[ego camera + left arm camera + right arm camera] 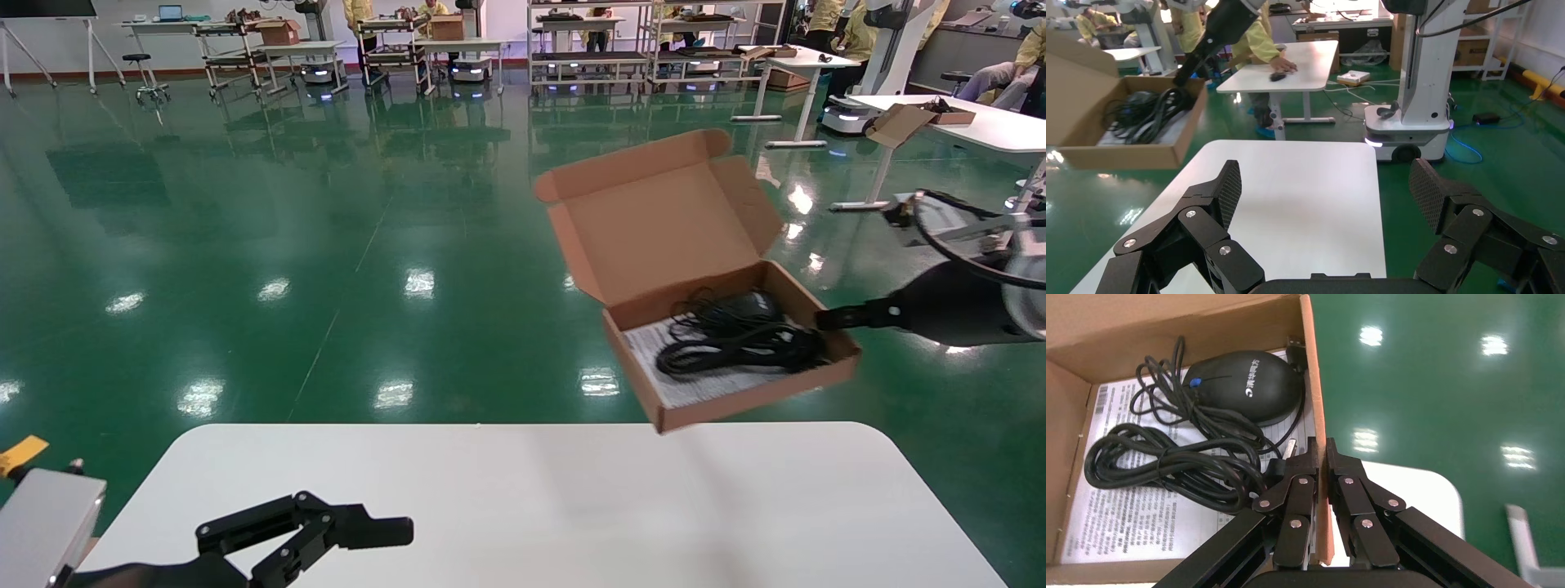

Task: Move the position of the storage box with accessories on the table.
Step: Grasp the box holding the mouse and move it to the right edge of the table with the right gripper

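Note:
The brown cardboard storage box [686, 245] hangs in the air beyond the far right part of the white table [531, 506], its lid flap standing open. Inside lie a black mouse [1245, 386], a coiled black cable [1168, 462] and a white printed sheet [1125, 520]. My right gripper [1321, 454] is shut on the box's right side wall [1315, 404], one finger inside and one outside. The left gripper [1324, 190] hovers open over the table's near left corner, holding nothing. The lifted box [1119, 116] also shows in the left wrist view.
Green floor surrounds the table. Far back stand white desks [964, 122], metal racks [588, 41], cartons and people in yellow. Another robot base [1413, 122] and a desk [1291, 67] with a seated person lie beyond the table's right end.

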Available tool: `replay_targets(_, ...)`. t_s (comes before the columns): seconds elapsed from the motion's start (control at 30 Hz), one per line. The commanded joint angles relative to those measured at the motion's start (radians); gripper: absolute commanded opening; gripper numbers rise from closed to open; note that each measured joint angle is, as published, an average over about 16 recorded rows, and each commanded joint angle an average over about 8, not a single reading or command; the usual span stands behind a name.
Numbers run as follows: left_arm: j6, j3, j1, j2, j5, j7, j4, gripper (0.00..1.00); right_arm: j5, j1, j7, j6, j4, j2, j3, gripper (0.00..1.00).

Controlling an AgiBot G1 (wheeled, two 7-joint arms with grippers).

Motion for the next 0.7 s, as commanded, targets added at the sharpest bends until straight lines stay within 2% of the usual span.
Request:
replay_targets(0.03,0.0,0.0,0.0,0.0,0.0,0.0,0.0,1.0,-0.014,0.017,-0.005,-0.013,-0.012,0.006,-0.01,0.0)
replay_targets(0.17,0.0,0.0,0.0,0.0,0.0,0.0,0.0,1.0,-0.037,0.021,-0.017,-0.006,-0.029,0.024,-0.025,0.0)
replay_targets(0.33,0.0,0.0,0.0,0.0,0.0,0.0,0.0,1.0,-0.055,0.0,-0.037,0.043,-0.044,0.049,-0.038,0.0)
replay_targets(0.7,0.0,0.001,0.0,0.0,0.0,0.0,0.0,1.0,-0.05,-0.118,-0.07,0.147,-0.052,0.099,-0.034,0.0)
